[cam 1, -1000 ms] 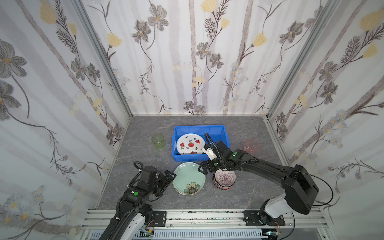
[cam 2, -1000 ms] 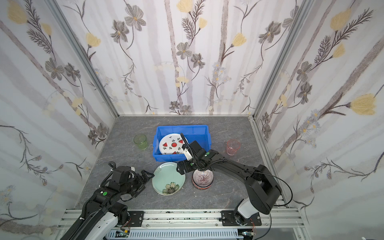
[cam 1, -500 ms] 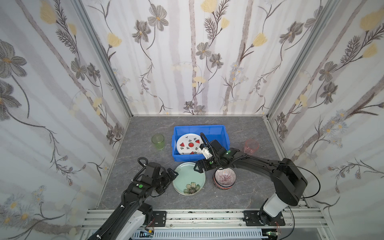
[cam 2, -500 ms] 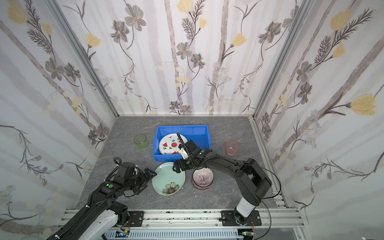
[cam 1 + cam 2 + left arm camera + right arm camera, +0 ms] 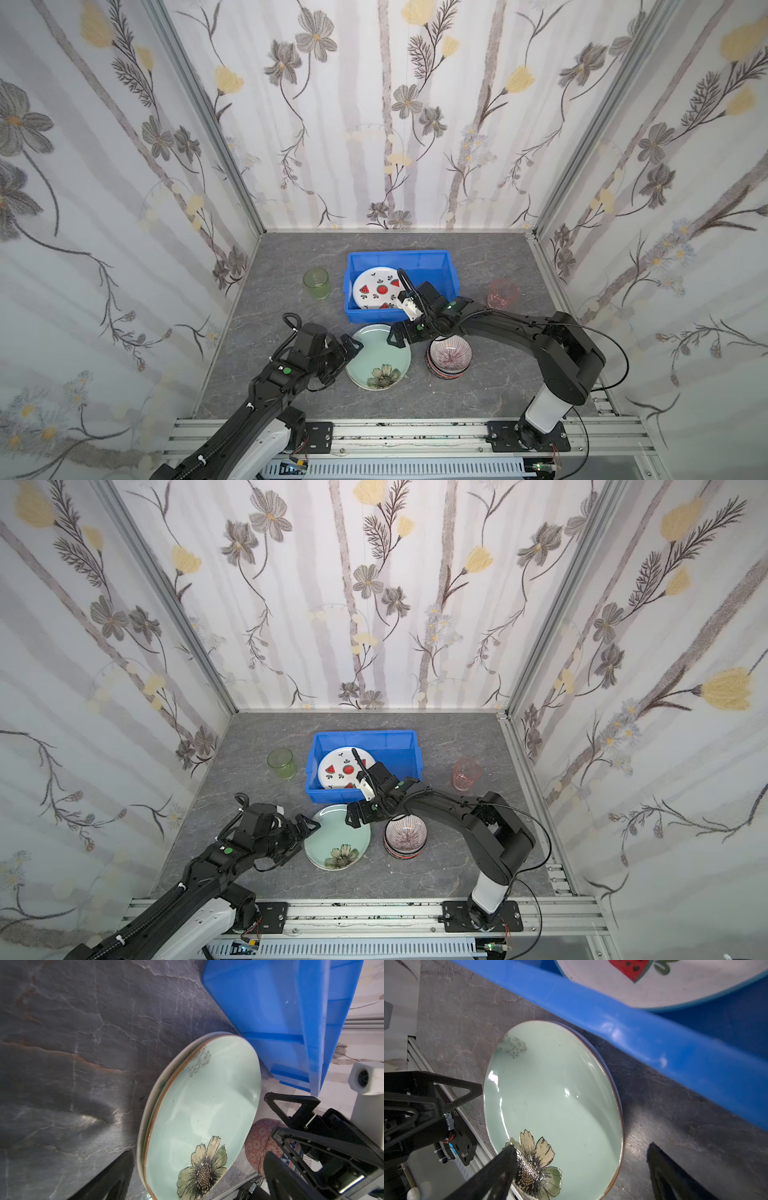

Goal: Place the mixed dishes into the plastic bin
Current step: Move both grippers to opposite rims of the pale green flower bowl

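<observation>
grey stone tabletop [image 5: 291, 257]; left gripper [image 5: 347, 359], right gripper [image 5: 401, 334] spread wide, empty, flanking green flower plate [image 5: 380, 353]

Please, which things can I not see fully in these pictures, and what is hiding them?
Lower plate: only its rim shows in the left wrist view; the green plate covers its pattern.
Lower bowls: in both top views the striped bowl covers them; their number and patterns are unclear.
Watermelon plate: the right arm hides part of it in both top views; the right wrist view cuts it off.
</observation>
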### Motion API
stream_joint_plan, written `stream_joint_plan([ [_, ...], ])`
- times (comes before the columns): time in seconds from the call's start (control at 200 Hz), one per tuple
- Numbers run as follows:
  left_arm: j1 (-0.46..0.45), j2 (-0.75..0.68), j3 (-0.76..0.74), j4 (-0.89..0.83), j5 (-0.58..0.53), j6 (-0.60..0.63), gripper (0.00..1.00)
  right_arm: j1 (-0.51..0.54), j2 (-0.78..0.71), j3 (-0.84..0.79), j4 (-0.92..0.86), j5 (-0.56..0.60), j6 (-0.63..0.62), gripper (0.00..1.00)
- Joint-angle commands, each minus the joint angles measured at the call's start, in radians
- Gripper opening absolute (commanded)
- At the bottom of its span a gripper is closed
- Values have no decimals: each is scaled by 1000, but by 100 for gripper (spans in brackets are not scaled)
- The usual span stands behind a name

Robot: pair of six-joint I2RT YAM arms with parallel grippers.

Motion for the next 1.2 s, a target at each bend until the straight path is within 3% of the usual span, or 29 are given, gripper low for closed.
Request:
stream_joint_plan([
  [0.0,-10,12,-3,51,-10,-10,100,2,15,7,26,-3,-7,97],
  [0.445,-64,84,4,89,-50,-8,100,5,30,-1,47,-34,-10,96],
  [1.194,-90,87,15,113,-88,-35,100,4,14,-13,80,-112,8,94],
])
